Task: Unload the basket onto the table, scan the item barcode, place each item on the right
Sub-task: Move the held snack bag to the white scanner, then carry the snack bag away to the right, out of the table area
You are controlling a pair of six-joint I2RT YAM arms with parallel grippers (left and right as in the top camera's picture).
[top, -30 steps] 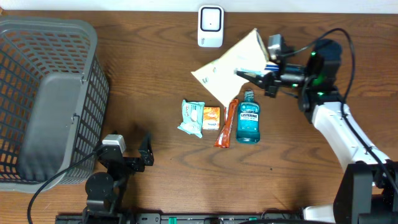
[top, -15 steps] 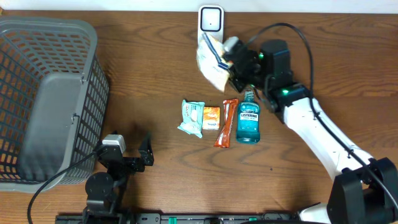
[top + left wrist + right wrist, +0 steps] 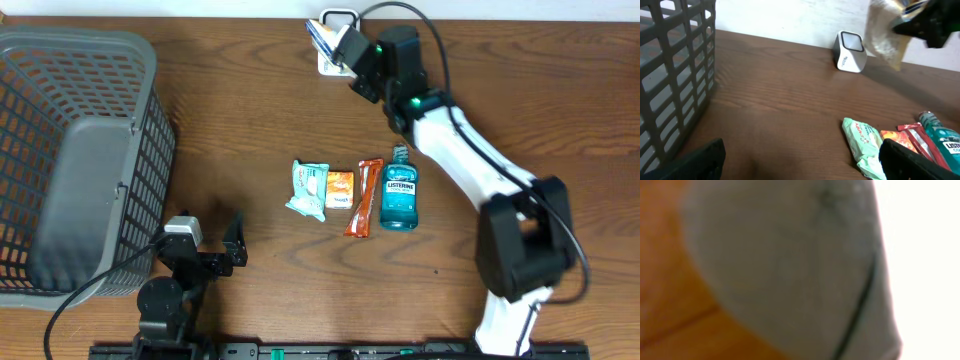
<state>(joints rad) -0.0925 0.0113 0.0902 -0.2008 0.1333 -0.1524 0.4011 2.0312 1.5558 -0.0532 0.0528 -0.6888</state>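
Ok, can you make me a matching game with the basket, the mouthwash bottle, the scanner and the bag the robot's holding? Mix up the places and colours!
Things: 1 basket; 2 mouthwash bottle; 3 scanner; 4 pale bag.
Clues: A white, at the far edge of the table; B grey, on the left; C held up by the right gripper; D blue, lying in the middle.
Pairs: 1-B, 2-D, 3-A, 4-C.

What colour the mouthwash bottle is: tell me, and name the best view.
The mouthwash bottle is teal blue with a white label; the overhead view shows it best.
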